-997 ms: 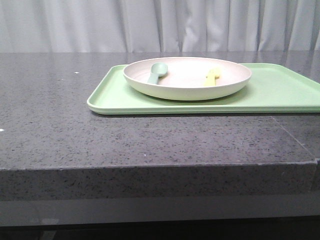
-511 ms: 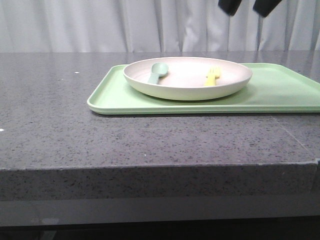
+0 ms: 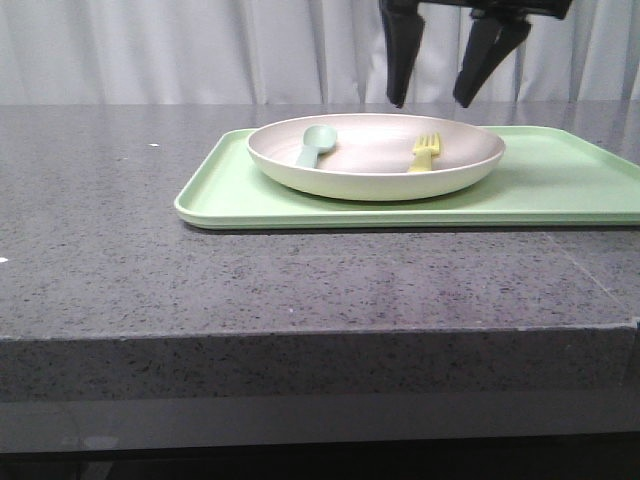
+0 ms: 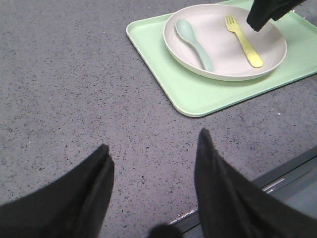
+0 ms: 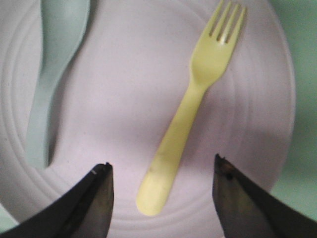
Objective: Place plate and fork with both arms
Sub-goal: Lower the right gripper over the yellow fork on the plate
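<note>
Change: we see the right gripper (image 3: 432, 100) has dropped lower than 0.5 s ago.
Tray (image 3: 560, 185): flat green rectangle under the gripper.
Plate (image 3: 376, 178): matte, round, rimmed, on the tray.
Fork (image 5: 190, 106): yellow plastic, on the plate below the gripper's wide-spread fingers.
Left gripper (image 4: 153, 166): spread, away over the countertop (image 4: 64, 74).

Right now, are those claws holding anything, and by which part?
Nothing. The right gripper hangs open above the fork in the plate; the left gripper is open over bare table.
</note>
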Available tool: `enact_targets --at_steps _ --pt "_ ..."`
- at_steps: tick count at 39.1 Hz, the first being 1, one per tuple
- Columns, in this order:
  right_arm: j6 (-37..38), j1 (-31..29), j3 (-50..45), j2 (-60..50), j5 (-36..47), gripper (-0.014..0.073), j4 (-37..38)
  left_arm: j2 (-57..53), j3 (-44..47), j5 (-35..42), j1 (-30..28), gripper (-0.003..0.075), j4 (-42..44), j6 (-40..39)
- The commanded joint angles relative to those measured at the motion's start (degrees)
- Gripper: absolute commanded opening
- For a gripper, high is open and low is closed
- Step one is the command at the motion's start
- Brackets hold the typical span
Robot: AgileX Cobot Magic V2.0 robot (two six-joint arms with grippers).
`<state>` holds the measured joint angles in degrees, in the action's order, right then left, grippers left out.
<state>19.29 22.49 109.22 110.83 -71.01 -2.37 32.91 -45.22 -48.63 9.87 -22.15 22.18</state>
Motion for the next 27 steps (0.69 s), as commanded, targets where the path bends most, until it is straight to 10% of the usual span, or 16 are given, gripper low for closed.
enact_targets --at_steps 1,27 --pt "1.0 0.0 4.7 -0.5 -4.3 0.046 0.8 0.2 -1.5 3.9 -0.2 0.0368 -1.4 0.1" --pt "3.0 -1.2 7.6 4.9 -5.5 0.0379 4.0 0.2 -1.5 3.9 -0.2 0.0368 -1.4 0.1"
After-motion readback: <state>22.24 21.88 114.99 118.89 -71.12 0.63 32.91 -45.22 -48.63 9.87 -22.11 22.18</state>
